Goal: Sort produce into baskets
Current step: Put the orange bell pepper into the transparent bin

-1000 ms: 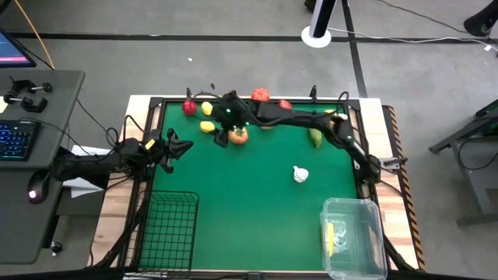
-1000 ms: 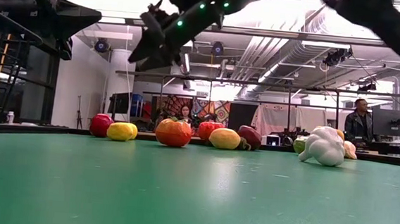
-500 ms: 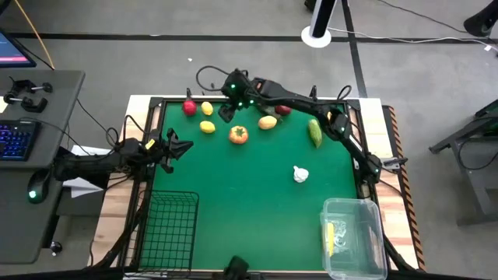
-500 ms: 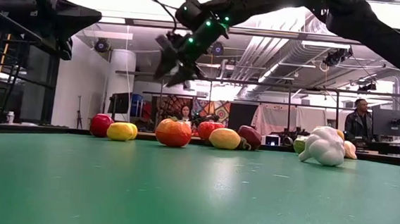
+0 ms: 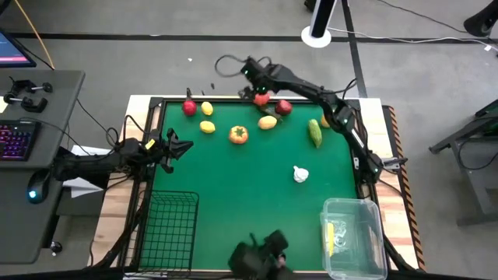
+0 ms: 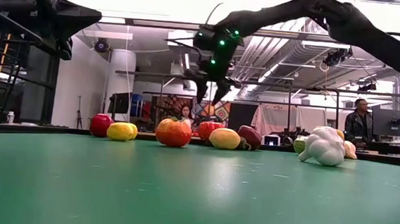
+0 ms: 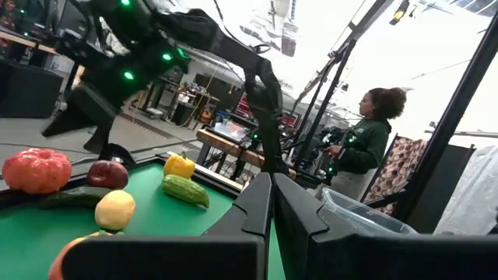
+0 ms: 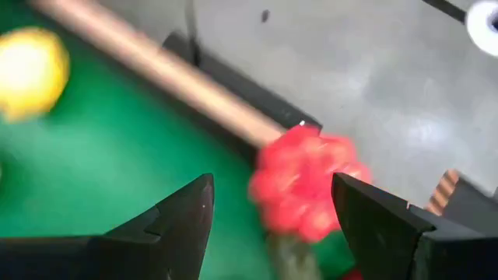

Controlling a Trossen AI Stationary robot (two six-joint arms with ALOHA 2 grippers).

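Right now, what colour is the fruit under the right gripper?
Red fruit, clearest in the right wrist view.

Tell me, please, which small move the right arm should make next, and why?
Probably lower the right pincer onto the red tomato. It is open and hangs above the tomato at the table's far edge, and the tomato shows between its fingers.

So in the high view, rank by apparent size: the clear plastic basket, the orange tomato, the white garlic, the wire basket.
1. Clear plastic basket and black wire basket: too alike to rank.
2. Orange tomato.
3. White garlic, only slightly smaller.
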